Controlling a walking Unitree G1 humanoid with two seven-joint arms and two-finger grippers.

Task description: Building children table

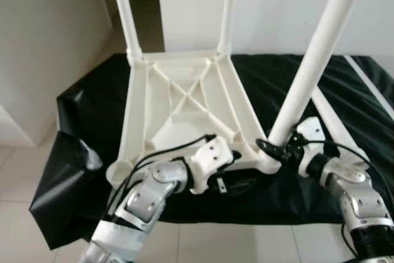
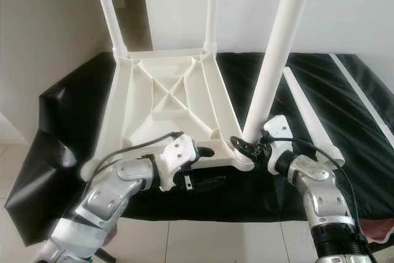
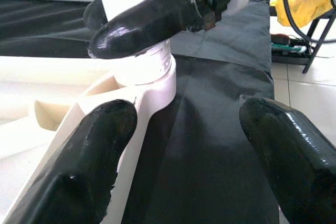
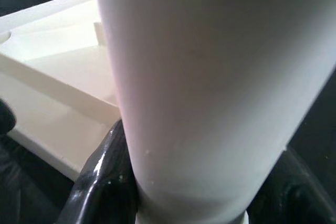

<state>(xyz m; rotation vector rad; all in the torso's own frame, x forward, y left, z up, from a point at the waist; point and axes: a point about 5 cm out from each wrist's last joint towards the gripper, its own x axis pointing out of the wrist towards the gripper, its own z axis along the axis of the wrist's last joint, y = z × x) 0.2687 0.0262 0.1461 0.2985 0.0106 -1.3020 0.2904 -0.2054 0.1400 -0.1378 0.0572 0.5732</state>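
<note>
Black sheet [image 1: 74, 109] bears tabletop [image 1: 184, 109]; right hand [image 1: 275, 148] grips leg [image 1: 314, 60].

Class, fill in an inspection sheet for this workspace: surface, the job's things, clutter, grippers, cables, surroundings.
Surface: black sheet covering it.
Job's things: white tabletop upside down; two far legs upright; near-right leg tilted in its corner socket; spare leg lying on the sheet.
Clutter: yellow bag beside the table.
Grippers: right gripper shut on the leg's base; left gripper open beside that corner.
Cables: black wires along both forearms.
Surroundings: white wall, tiled floor.
</note>
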